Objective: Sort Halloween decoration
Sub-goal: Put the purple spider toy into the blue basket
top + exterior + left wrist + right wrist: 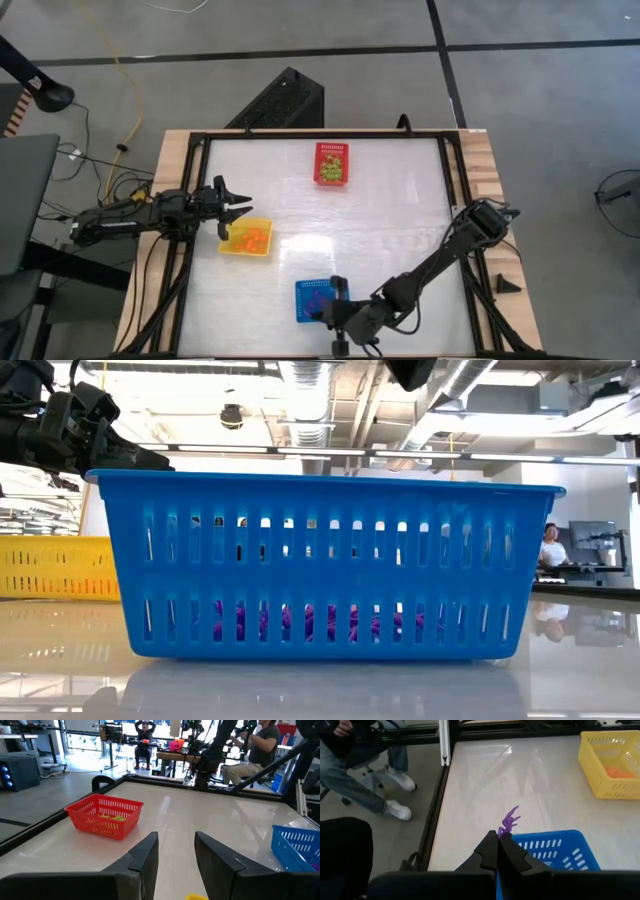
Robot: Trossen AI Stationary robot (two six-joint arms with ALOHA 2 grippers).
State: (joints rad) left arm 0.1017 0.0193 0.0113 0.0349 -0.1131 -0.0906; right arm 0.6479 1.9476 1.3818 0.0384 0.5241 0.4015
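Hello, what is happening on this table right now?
The robot is sorting small Halloween trinkets by colour into baskets. The right gripper is shut on a purple trinket at the edge of the blue basket. The left gripper hangs open over the yellow basket, which holds orange pieces. The red basket holds green ones.

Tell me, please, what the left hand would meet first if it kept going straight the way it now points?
Probably nothing close: the left hand, open above the yellow basket, points across bare tabletop. The red basket lies off to one side of that line, though depth is hard to judge.
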